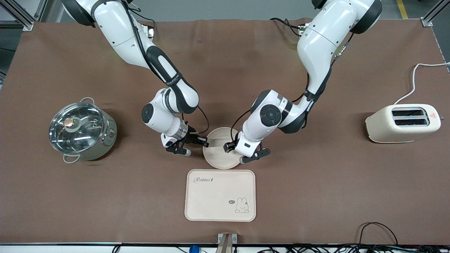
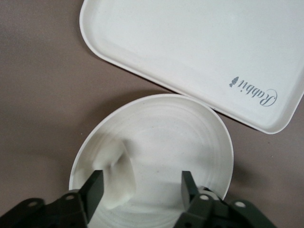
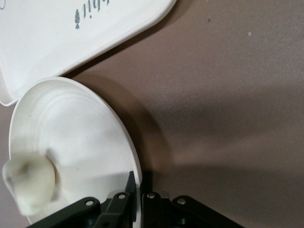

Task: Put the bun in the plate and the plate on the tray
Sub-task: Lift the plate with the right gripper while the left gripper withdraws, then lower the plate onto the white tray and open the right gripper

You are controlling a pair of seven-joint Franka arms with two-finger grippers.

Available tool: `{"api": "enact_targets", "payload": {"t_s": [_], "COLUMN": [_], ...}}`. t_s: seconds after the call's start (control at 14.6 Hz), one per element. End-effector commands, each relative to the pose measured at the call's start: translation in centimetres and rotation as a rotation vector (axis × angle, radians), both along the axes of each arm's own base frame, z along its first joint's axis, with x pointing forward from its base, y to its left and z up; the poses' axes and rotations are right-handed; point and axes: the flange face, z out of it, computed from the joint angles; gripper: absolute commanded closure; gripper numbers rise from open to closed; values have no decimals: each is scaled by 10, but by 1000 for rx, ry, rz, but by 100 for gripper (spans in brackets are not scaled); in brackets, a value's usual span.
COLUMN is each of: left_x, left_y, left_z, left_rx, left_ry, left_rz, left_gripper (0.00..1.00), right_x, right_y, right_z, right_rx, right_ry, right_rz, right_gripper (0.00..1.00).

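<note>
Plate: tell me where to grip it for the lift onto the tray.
Pinch the raised rim of the round cream-white shallow plate at the right arm's end, one finger inside, one outside: it lies flat, so only the rim offers a hold. The right hand is shut there, apart from the small cream-white bun. The left hand hangs open over the plate.

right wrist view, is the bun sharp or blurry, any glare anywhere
Right wrist view: the small cream-white bun on the round cream plate looks soft, out of focus. Front view: bright glare on the steel pot's glass lid. Left wrist view: the bun is soft-edged too.
</note>
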Motion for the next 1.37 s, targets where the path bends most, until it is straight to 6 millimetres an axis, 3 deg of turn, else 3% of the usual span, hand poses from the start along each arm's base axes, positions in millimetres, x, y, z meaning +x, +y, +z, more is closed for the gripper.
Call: {"api": "enact_targets", "payload": {"t_s": [0.0,0.07,0.14,0.34,0.48,0.62,0.75,0.89,1.03,1.23,1.3], "left_x": [9,18,21,41,54,64,53,32,11,-4,-9], "left_y": [11,25,37,103,170,244,293,322,346,356,372], "left_z": [13,27,55,144,192,236,285,326,363,385,395], "left_rx": [27,84,170,294,345,375,364,351,364,373,360], "left_ry": [-37,-74,-94,-123,-120,-129,-119,-90,-80,-79,-82], "left_rz": [-1,-27,-79,-234,-338,-450,-478,-475,-455,-474,-475], "left_gripper": [0,0,0,0,0,0,0,0,0,0,0], "right_x": [2,6,12,27,53,72,99,115,138,170,179], "right_y": [-5,-7,-7,-9,-24,-23,-35,-24,-35,-35,-38], "right_z": [-11,-6,2,33,53,66,50,37,32,21,19], "right_rx": [-23,-18,-8,8,38,64,78,144,136,111,93], "right_ry": [-21,-28,-43,-115,-147,-182,-178,-79,-64,-95,-106], "right_rz": [5,-3,-13,-50,-96,-114,-130,-52,-40,4,-6], "right_gripper": [99,99,99,99,99,99,99,100,100,100,100]}}
